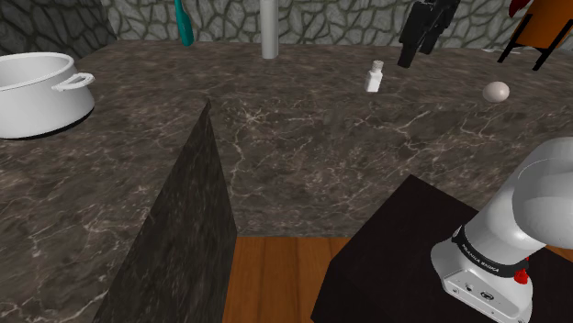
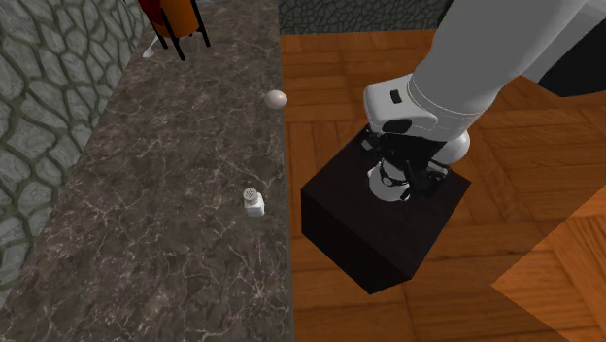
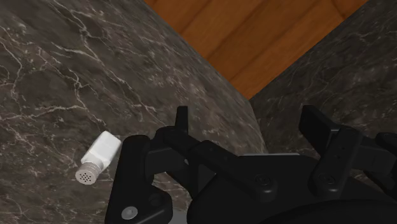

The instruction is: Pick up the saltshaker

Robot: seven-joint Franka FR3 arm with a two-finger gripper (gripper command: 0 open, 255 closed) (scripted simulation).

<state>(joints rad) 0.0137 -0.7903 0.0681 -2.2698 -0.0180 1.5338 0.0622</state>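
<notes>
Fingers point(image 3: 182, 121) stand apart, empty, mid-approach; next they should centre over the saltshaker point(image 3: 98, 156) at lower left and descend.

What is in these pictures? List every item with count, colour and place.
saltshaker: one, white, upright on the counter
egg-shaped thing: one, off-white, on the counter toward the shoulder view's right
pot: one, white, on the counter at the shoulder view's left
slim thing: one, teal, by the back wall
post: one, pale grey, at the counter's back
orange thing: one, on black legs, shoulder view's upper right
counter: one, dark veined stone
floor: brown wood
stand: one, black box, on the floor
arm: one, white
gripper: one, black, open, over the counter, not touching the saltshaker
</notes>
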